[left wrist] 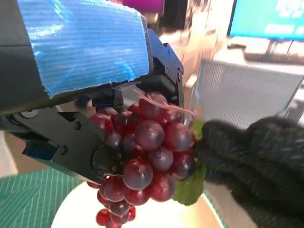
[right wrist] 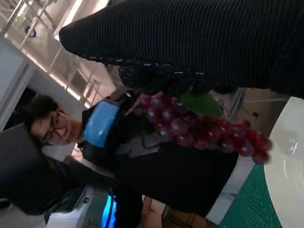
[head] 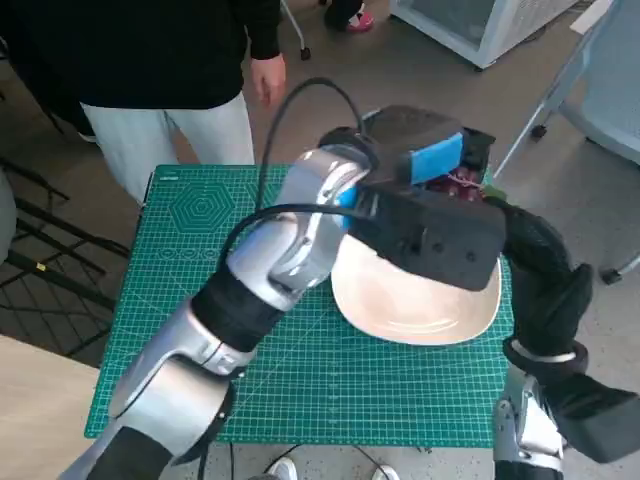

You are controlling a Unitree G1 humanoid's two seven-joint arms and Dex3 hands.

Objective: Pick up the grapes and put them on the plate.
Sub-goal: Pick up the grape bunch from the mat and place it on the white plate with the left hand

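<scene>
A bunch of dark red grapes (head: 462, 185) (left wrist: 149, 156) (right wrist: 199, 126) with a green leaf (left wrist: 190, 190) hangs just over the far right rim of the cream plate (head: 420, 310) (left wrist: 71, 209) (right wrist: 289, 156). My left hand (head: 430, 215) (left wrist: 85, 42) reaches across the plate, and its black fingers (left wrist: 104, 159) wrap round the bunch. My gloved right hand (head: 535, 250) (left wrist: 251, 161) (right wrist: 190, 42) comes up from the right. Its fingers close on the stem end by the leaf. Most of the bunch is hidden in the head view behind the left hand.
The plate sits on a green cutting mat (head: 200, 250) that covers the small table. A person (head: 170, 60) (right wrist: 47, 123) in a black top stands at the far left edge, one hand hanging near the mat. Chair legs and a white cabinet (head: 480, 25) stand beyond.
</scene>
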